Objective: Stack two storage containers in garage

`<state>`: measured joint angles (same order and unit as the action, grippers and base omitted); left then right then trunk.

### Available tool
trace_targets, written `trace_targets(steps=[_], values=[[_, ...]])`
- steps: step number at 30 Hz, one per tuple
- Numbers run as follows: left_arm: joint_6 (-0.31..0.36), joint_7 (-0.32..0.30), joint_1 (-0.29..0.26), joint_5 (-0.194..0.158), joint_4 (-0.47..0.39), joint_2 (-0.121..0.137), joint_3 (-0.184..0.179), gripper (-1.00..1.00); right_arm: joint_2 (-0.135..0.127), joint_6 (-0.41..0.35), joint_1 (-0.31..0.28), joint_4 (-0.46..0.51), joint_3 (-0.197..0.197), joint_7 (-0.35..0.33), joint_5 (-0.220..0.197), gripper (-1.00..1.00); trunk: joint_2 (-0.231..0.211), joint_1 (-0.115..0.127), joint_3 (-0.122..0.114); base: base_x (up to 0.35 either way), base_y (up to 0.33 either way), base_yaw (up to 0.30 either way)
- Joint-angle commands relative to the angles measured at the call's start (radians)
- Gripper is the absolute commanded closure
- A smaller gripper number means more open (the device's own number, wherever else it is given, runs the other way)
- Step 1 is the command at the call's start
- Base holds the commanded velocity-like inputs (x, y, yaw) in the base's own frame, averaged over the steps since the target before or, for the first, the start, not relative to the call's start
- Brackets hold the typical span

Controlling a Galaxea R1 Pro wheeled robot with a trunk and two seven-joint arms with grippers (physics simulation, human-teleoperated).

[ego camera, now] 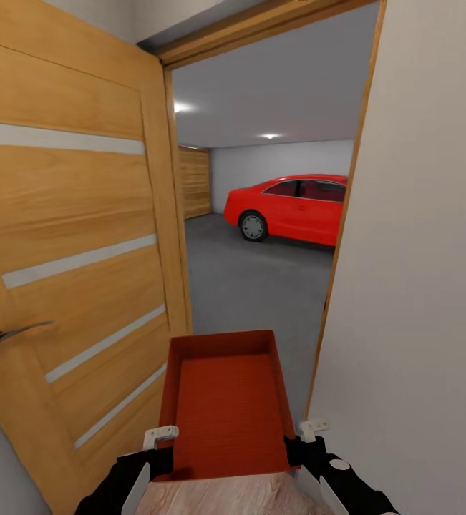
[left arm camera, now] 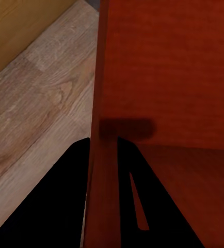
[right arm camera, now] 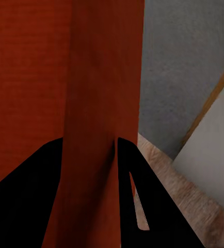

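The left pincer (ego camera: 159, 435) and right pincer (ego camera: 311, 428) each clamp a side wall of the orange-red rectangular plastic bin (ego camera: 225, 408). It hangs in the wooden doorway (ego camera: 175, 214), the red car (ego camera: 290, 207) well beyond.

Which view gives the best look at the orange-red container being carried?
The head view: the whole container shows, open top up, held at the garage doorway. Each wrist view shows just one side wall between that tool's fingers.
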<state>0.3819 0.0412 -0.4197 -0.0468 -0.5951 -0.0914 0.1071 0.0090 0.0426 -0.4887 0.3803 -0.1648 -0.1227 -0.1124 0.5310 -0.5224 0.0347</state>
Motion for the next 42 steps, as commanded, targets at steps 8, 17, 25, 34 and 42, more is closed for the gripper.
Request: trace_targets(steps=[8,17,25,34,42], values=[[-0.018,0.025,-0.001,0.025,-0.011,0.016,0.011,1.00,-0.001,0.005,-0.001,-0.003,-0.019,-0.022,-0.013,1.00,0.002,0.000,0.002,0.000,0.000,-0.280],[-0.018,0.025,-0.001,0.026,-0.011,0.017,0.010,1.00,-0.001,0.005,-0.001,-0.003,-0.018,-0.027,-0.012,1.00,0.002,0.000,0.002,0.000,0.024,-0.068],[-0.018,0.025,-0.001,0.026,-0.011,0.018,0.010,1.00,-0.001,0.005,-0.001,-0.003,-0.018,-0.029,-0.012,1.00,0.002,0.000,0.002,0.000,0.240,-0.001],[-0.018,0.025,-0.001,0.027,-0.011,0.018,0.011,1.00,-0.001,0.005,-0.001,-0.003,-0.018,-0.032,-0.012,1.00,0.002,0.000,0.002,0.108,0.239,0.000],[-0.018,0.025,-0.001,0.027,-0.011,0.018,0.011,1.00,-0.001,0.005,-0.001,-0.003,-0.018,-0.032,-0.012,1.00,0.002,0.000,0.002,0.194,0.222,0.000]])
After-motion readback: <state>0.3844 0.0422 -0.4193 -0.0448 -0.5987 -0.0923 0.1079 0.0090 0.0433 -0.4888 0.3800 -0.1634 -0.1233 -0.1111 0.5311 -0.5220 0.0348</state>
